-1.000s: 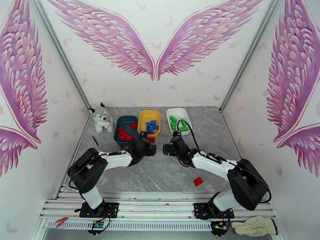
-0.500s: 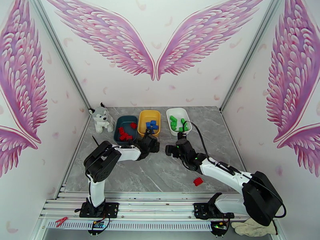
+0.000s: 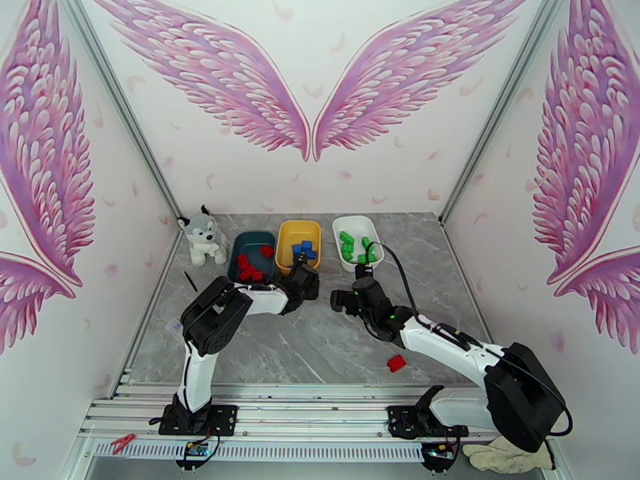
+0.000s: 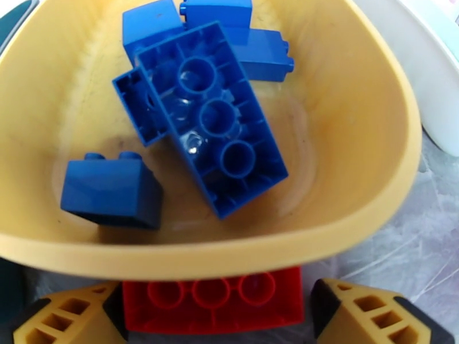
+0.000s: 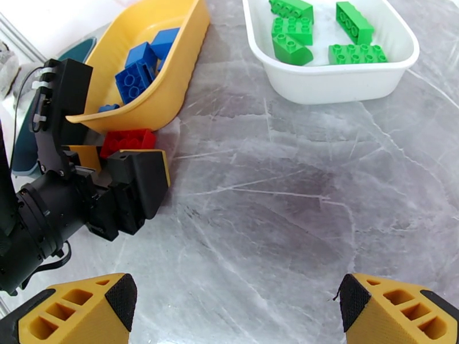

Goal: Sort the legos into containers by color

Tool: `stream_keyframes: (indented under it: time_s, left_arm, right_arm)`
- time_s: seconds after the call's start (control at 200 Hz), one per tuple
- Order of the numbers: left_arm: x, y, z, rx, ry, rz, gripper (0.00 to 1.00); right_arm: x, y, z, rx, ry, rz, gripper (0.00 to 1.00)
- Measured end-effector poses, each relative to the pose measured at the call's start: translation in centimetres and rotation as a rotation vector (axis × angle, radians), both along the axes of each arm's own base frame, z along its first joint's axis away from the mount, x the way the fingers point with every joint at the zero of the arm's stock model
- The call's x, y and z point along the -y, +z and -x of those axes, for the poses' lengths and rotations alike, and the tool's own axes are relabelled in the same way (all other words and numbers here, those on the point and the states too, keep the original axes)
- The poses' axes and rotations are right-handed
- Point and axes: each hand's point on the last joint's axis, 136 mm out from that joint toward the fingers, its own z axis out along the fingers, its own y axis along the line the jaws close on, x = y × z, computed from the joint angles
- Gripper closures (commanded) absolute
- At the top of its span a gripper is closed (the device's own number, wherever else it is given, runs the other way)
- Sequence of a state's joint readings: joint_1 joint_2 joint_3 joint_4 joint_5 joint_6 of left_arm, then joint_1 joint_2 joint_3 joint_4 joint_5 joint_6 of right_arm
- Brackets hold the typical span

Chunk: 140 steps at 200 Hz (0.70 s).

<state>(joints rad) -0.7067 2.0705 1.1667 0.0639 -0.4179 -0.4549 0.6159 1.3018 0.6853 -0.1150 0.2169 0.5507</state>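
Note:
A red lego (image 4: 212, 302) lies on the table against the near wall of the yellow container (image 4: 356, 110), which holds several blue legos (image 4: 212, 116). My left gripper (image 4: 212, 319) straddles this red lego, one finger on each side, with a thin gap on the right; the jaws are open. From the right wrist the same red lego (image 5: 127, 141) shows between those fingers. My right gripper (image 5: 229, 305) hangs open over bare table. The white container (image 5: 344, 75) holds green legos (image 5: 292, 30). The teal container (image 3: 237, 258) holds red ones. Another red lego (image 3: 395, 362) lies near the front right.
A plush husky (image 3: 200, 238) sits at the back left beside the teal container. A thin black stick (image 3: 190, 280) lies near the left wall. The three containers stand in a row at the back. Both grippers, left (image 3: 302, 275) and right (image 3: 346, 298), are close together mid-table.
My left gripper has reached forward to the yellow container's near edge and narrowed its jaws around the red lego. The right gripper drew back to the right, then stayed still.

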Motion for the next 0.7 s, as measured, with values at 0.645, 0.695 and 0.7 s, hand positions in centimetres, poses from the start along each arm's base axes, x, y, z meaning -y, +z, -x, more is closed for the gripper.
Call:
stream_keyframes:
  time_s: [0.645,0.695,0.7]
  left_arm:
    - [-1.8,0.8,4.0,-0.001,-0.034,0.010,0.49]
    - [-2.1,1.6,4.8,0.007,-0.039,0.018,0.49]
    - [-2.1,1.7,4.8,0.007,-0.039,0.018,0.49]
  right_arm:
    - [-0.1,0.2,0.3,0.001,0.009,-0.016,0.02]
    - [-0.1,0.1,0.4,-0.004,0.012,-0.017,0.02]
    - [-0.1,0.1,0.5,-0.004,0.013,-0.018,0.03]
